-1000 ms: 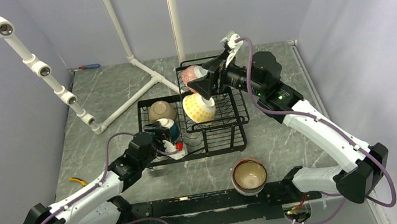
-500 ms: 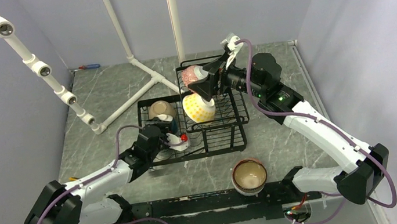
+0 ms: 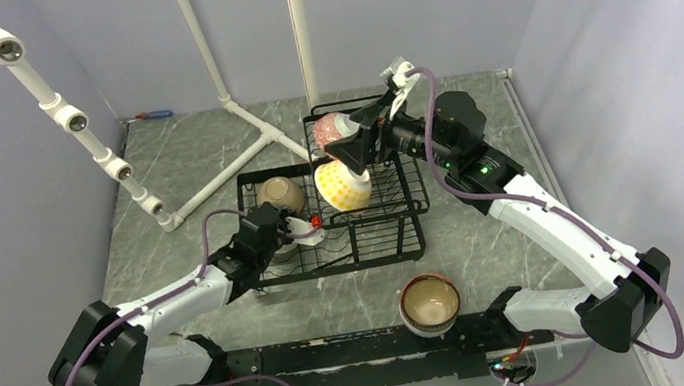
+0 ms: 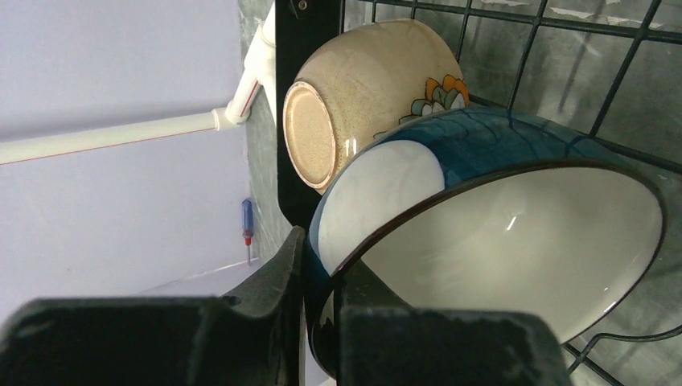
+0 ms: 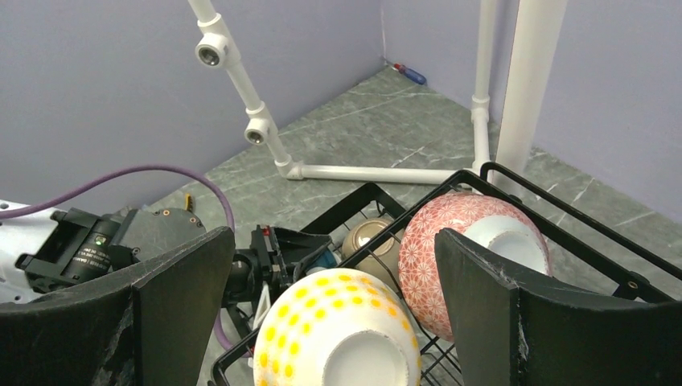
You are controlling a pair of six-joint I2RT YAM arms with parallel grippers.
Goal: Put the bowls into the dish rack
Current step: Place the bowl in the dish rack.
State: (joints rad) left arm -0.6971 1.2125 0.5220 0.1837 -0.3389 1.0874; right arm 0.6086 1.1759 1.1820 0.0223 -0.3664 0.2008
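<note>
Left wrist view: rim pinch in the rack

Left gripper [image 4: 319,272] fingers nipped on the near rim of the teal-and-white bowl [image 4: 499,233], which stands on edge in the dish rack [image 4: 609,108], back against the cream bowl [image 4: 362,88] on its far side. Right gripper [image 5: 334,241] gapes empty, farther right; I'd keep hold with the left

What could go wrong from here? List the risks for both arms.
1. The left gripper pinches the teal bowl only at its rim, and the bowl is tilted; it may pivot or slip out.
2. That bowl lies close against the cream bowl in the dish rack; shifting it could knock the cream one.
3. The open right gripper hangs above the yellow-dotted bowl and pink bowl; lowering could strike them.
</note>
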